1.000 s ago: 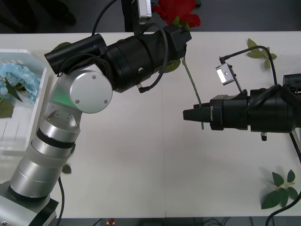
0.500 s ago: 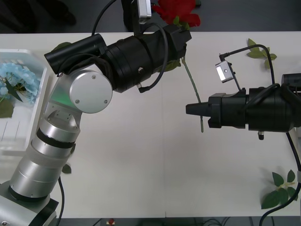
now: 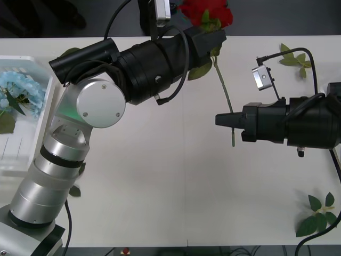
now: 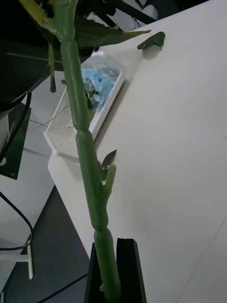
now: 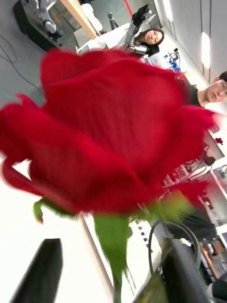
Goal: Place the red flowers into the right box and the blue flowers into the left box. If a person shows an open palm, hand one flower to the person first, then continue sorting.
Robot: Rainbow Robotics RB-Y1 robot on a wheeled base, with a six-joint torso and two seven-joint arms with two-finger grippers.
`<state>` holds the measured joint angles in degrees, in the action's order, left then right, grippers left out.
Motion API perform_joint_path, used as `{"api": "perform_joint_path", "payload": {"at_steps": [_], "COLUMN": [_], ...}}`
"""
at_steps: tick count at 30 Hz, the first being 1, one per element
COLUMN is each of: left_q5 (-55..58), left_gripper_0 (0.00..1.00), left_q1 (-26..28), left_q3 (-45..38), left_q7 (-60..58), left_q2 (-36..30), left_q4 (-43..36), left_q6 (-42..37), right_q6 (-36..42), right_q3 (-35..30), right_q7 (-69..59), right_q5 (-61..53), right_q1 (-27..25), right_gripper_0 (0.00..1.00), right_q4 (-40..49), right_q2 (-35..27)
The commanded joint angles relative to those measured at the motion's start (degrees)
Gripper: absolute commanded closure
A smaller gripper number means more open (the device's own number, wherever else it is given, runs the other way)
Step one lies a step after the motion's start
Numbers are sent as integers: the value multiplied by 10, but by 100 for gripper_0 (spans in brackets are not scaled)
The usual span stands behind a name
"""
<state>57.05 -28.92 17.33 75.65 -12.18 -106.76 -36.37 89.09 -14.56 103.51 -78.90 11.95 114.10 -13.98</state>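
**Rose changes hands above the table**

A red rose (image 3: 205,13) hangs between the robot's two arms at the far edge of the white table (image 3: 176,197). The left gripper (image 3: 216,38) reaches across from the left, its black fingers (image 5: 45,270) set wide on either side of the stem just under the bloom (image 5: 109,142). The right gripper (image 3: 219,119) comes in from the right, and its fingers (image 4: 130,270) are pressed onto the lower end of the green stem (image 4: 87,161), pinching it.

Against the frames of a second ago, the rose has shifted toward the robot's right and slightly away from it: the bloom now sits farther right along the table's far edge, and the stem (image 3: 225,96) slants down to a right gripper that has drawn back to the right. The left gripper has stayed in place and opened.

The blue flowers (image 3: 18,90) lie as before in the left box (image 3: 32,154) at the table's left side. Loose leaf sprigs (image 3: 318,216) rest unmoved near the right edge.
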Motion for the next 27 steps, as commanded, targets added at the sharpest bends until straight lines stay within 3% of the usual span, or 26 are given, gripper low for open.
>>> {"api": "perform_joint_path", "payload": {"at_steps": [1,6,16,27], "left_q5": [22,61,159,226], "left_gripper_0": [0,0,0,0], "left_q1": [-7,19,68,66], "left_q3": [-2,-47,-138,-254], "left_q7": [22,23,45,212], "left_q2": [-40,-81,-232,-313], "left_q4": [-33,-89,-180,-136], "left_q6": [-13,-105,-263,-433], "right_q6": [25,61,83,72], "right_q3": [-40,-97,-220,-282], "right_q7": [-4,-2,-7,-10], "right_q5": [-16,-22,53,224], "right_q1": [10,10,-40,-64], "right_gripper_0": [100,100,100,100], "right_q4": [23,22,17,-105], "right_q2": [-6,-22,-133,-255]}}
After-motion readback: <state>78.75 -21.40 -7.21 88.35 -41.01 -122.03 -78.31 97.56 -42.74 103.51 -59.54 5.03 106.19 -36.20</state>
